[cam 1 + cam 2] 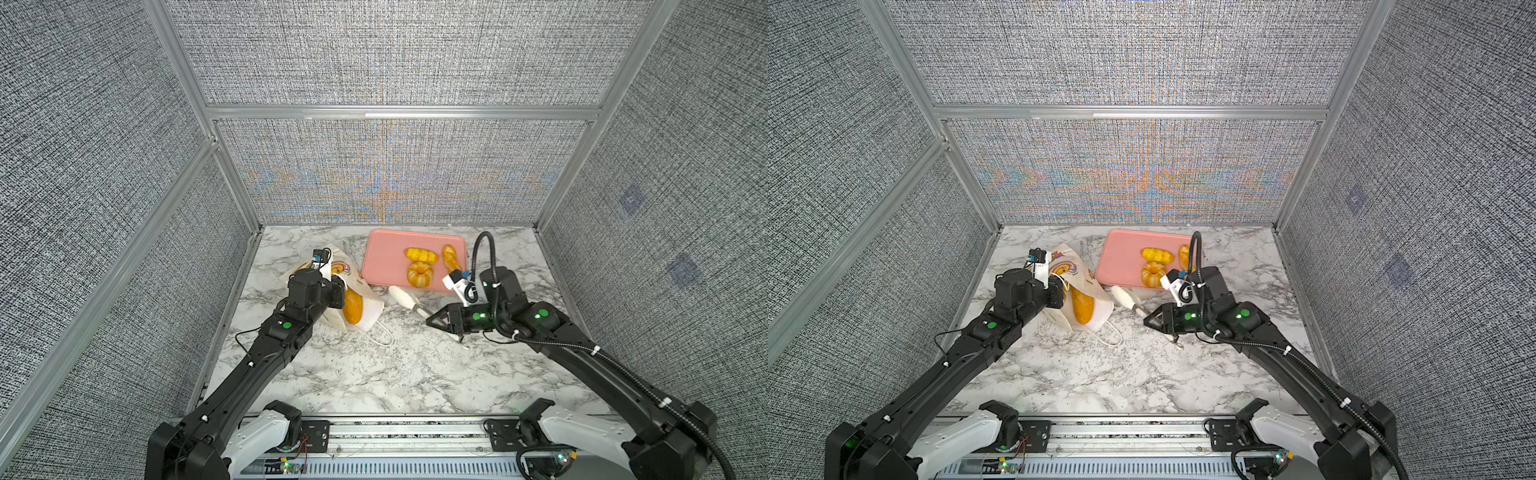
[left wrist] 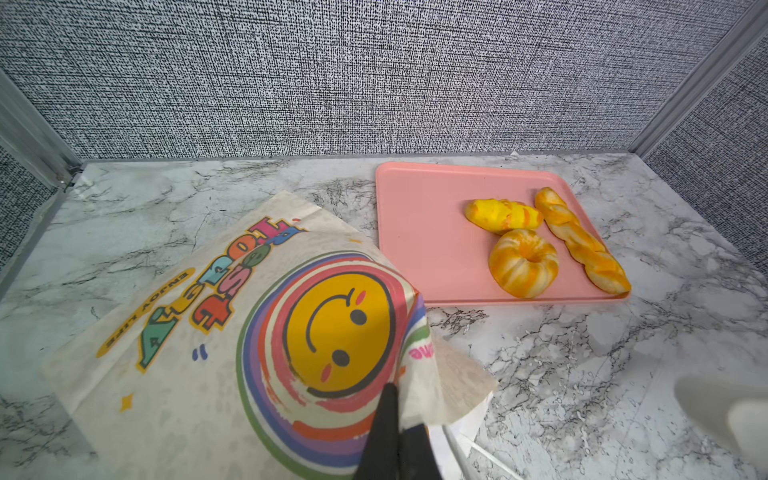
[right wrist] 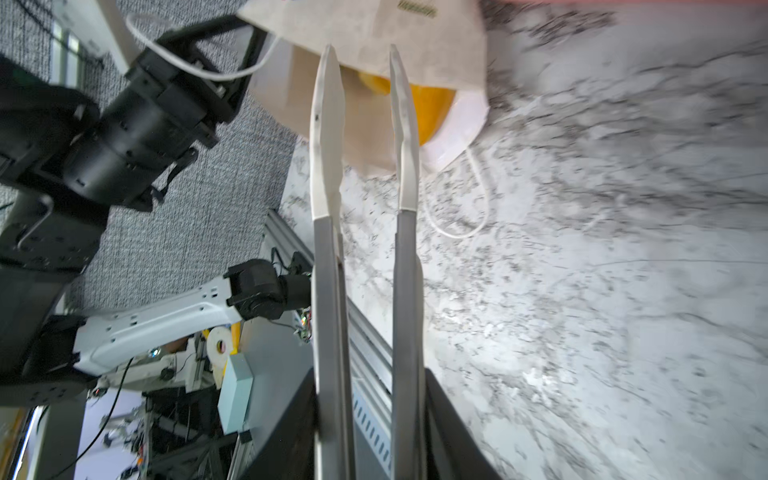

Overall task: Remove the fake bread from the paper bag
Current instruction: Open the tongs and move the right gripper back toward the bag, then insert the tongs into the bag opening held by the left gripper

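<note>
Inside paper bag (image 2: 199, 340) pinched by left claw (image 2: 394, 405), loaf (image 1: 353, 308) lies half-hidden; right claw (image 1: 434, 321) clamps tongs (image 1: 402, 296).

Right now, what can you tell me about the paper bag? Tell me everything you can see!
The paper bag is white and crinkled, printed with a yellow smiley face in rainbow rings and colourful letters. It lies on its side on the marble table, beside the pink tray. The left gripper pinches an edge near its mouth. A yellow loaf shows inside, and a white cord handle trails onto the table.
</note>
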